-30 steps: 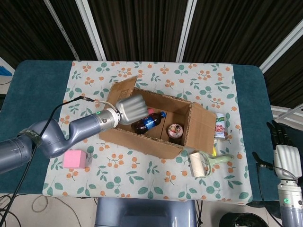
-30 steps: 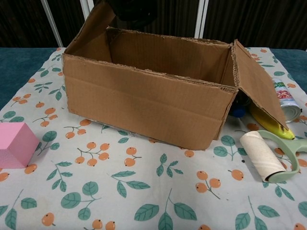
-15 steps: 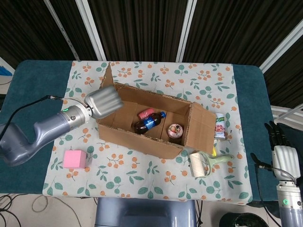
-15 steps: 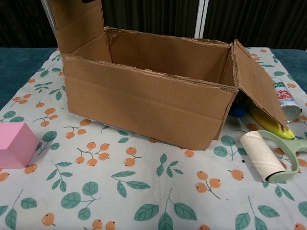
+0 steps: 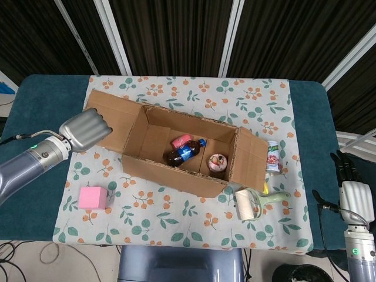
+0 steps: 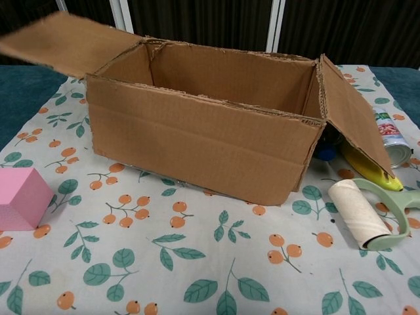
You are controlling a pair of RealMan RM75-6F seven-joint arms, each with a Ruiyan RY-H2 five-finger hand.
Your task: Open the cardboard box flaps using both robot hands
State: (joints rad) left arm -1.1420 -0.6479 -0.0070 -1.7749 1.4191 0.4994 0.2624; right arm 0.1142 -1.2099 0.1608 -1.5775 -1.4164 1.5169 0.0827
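Observation:
The cardboard box [image 5: 182,155] [image 6: 197,138] stands in the middle of the flowered cloth, its top uncovered. Its left flap [image 5: 120,120] [image 6: 65,42] is folded outward, nearly level. My left hand [image 5: 87,129] lies with curled fingers against that flap's outer edge; the chest view does not show it. The right flap [image 5: 249,157] [image 6: 351,115] hangs outward and down. My right hand [image 5: 352,192] is off the table's right side, fingers straight and holding nothing. Inside the box lie a cola bottle [image 5: 185,153], a pink item [image 5: 180,141] and a small round tin [image 5: 217,163].
A pink cube [image 5: 93,198] [image 6: 20,197] sits front left of the box. A lint roller [image 5: 249,202] [image 6: 361,216], a banana [image 6: 371,174] and a can [image 5: 273,155] [image 6: 390,141] crowd the cloth beside the right flap. Dark curtains hang behind the table.
My left hand has swung left and outward, taking the left flap from upright over the box down to nearly flat. The right hand has barely moved.

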